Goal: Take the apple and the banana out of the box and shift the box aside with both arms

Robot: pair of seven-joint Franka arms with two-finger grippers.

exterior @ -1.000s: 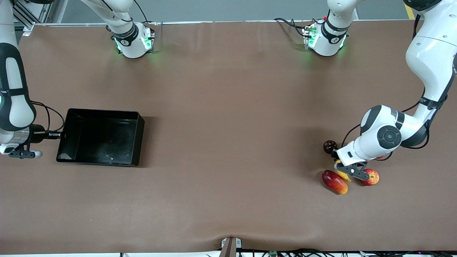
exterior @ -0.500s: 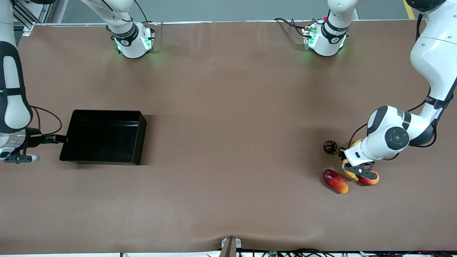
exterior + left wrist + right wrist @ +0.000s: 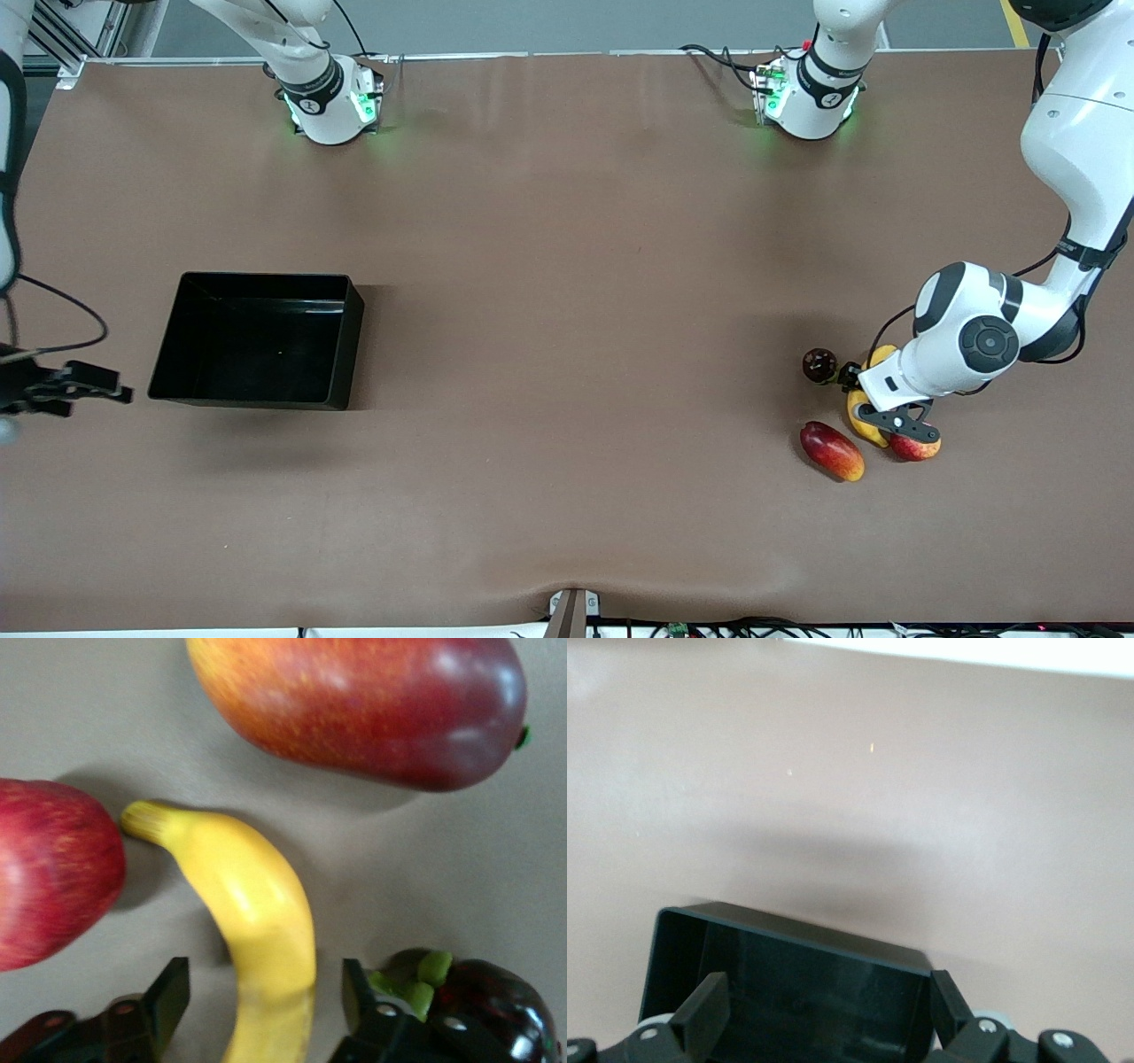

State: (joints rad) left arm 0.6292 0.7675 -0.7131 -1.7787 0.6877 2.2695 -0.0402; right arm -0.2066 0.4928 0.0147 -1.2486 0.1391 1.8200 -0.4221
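At the lower right of the front view, the left gripper (image 3: 889, 419) sat low over the fruit cluster, its fingers (image 3: 168, 997) spread wide to either side of the banana (image 3: 861, 420) without gripping it. The apple (image 3: 918, 447) lay just beside the banana, a red mango (image 3: 831, 450) lay nearby, nearer the camera, and a dark round fruit (image 3: 819, 364) lay farther up. At the left edge, the right gripper (image 3: 75, 387) stood open, apart from the black box (image 3: 257, 339).
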